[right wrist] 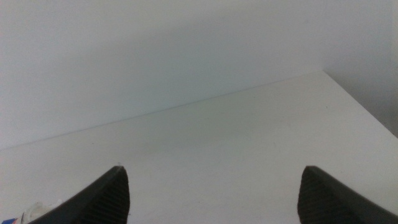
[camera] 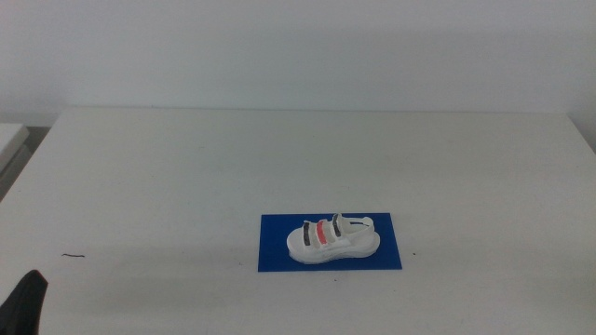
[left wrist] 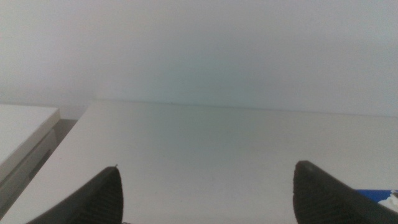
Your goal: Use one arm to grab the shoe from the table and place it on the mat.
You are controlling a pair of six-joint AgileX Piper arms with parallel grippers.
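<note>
High middle view down over the table (camera: 186, 167); both low wrist views across that same tabletop.

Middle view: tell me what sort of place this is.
Probably a robot lab test bench: a bare white table against a blank wall, holding only a blue mat with a shoe on it, and a left gripper at the table's edge.

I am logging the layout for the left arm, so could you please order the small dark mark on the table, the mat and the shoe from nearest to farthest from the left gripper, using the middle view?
Measured from the left gripper, at the bottom left corner:
1. Small dark mark, on the table just beside it.
2. Mat, centre; its left edge comes first.
3. Shoe, lying on the mat, slightly farther right.
</note>
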